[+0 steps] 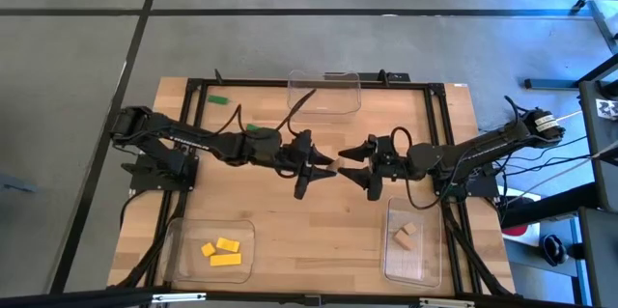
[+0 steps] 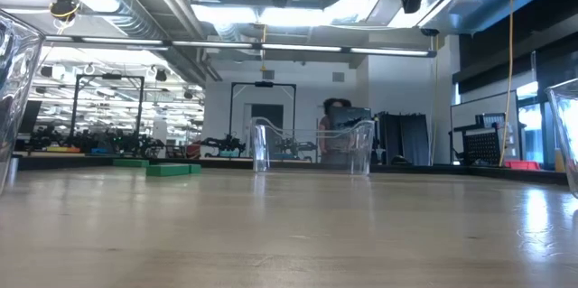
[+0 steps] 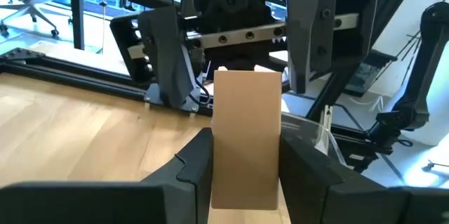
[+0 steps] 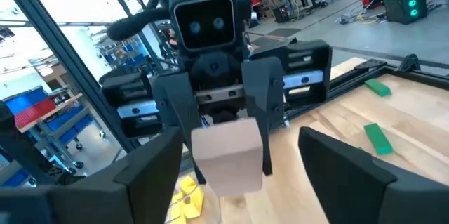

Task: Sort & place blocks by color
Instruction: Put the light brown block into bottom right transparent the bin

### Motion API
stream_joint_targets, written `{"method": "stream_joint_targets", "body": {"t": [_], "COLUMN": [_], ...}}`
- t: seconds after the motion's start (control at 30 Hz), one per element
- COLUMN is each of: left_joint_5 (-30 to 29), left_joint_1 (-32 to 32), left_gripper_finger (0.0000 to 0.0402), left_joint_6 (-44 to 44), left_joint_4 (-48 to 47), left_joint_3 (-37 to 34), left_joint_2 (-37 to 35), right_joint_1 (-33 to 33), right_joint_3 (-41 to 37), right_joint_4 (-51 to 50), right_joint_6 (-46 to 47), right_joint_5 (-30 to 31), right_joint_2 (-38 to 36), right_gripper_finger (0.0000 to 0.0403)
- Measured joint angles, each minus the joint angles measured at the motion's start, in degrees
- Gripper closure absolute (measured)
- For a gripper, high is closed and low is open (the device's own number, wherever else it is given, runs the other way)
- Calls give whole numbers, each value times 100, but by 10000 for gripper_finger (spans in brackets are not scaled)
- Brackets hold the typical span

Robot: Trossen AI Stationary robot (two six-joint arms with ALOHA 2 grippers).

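Observation:
High above the middle of the table my two grippers face each other, both pointing level. My left gripper (image 1: 326,166) is shut on a tan wooden block (image 3: 245,133), which the right wrist view also shows (image 4: 226,155). My right gripper (image 1: 355,168) is open. Its fingers (image 3: 167,55) stand wide on either side of the block's free end without touching it. Three green blocks (image 1: 217,98) (image 1: 257,127) lie flat on the table at the far left. My left gripper pinches the tan block by its two side faces (image 3: 221,178) between its two fingers, at the end nearer the wrist. The fingers come level from the table's left and lie along the block. The block is lifted clear, its free end (image 3: 247,76) sticking out toward my right gripper.
A clear tray (image 1: 324,78) stands at the far middle. A clear tray (image 1: 180,250) at the near left holds yellow blocks (image 1: 221,252). A clear tray (image 1: 431,250) at the near right holds tan blocks (image 1: 406,237). A black frame (image 1: 290,83) runs around the tabletop.

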Motion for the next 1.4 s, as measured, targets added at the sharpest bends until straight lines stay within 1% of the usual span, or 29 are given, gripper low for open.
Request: {"method": "stream_joint_targets", "body": {"t": [0.23,0.43,0.53,0.73,0.8,0.97,1.03,1.17,1.23,1.3,1.37,1.4], "left_joint_5": [-17,-20,-22,-28,-28,26,63,272,457,681,734,739], "left_joint_1": [2,2,2,0,0,63,104,208,287,399,512,585], "left_gripper_finger": [285,285,285,284,272,223,212,203,202,201,201,201], "left_joint_6": [0,-2,-2,-47,-85,-170,-182,-335,-348,-352,-350,-350], "left_joint_4": [15,13,15,7,4,-80,-122,-138,-199,-569,-938,-1284], "left_joint_3": [0,0,0,0,0,0,0,0,2,-2,7,7], "left_joint_2": [0,0,0,-2,-2,-13,-31,-31,-42,-198,-395,-542], "right_joint_1": [0,0,2,0,0,0,-2,-2,-2,0,4,4], "right_joint_3": [0,0,0,0,0,0,0,0,0,0,11,11], "right_joint_4": [9,14,13,3,4,-4,2,-63,-269,-636,-1092,-1352], "right_joint_6": [17,20,17,14,19,153,153,148,120,107,122,124], "right_joint_5": [-4,-245,-249,-223,-226,-245,-243,-240,-241,-265,-289,-291], "right_joint_2": [0,0,2,2,2,2,7,-46,-180,-422,-745,-914], "right_gripper_finger": [167,193,209,269,271,271,271,271,271,271,271,271]}}
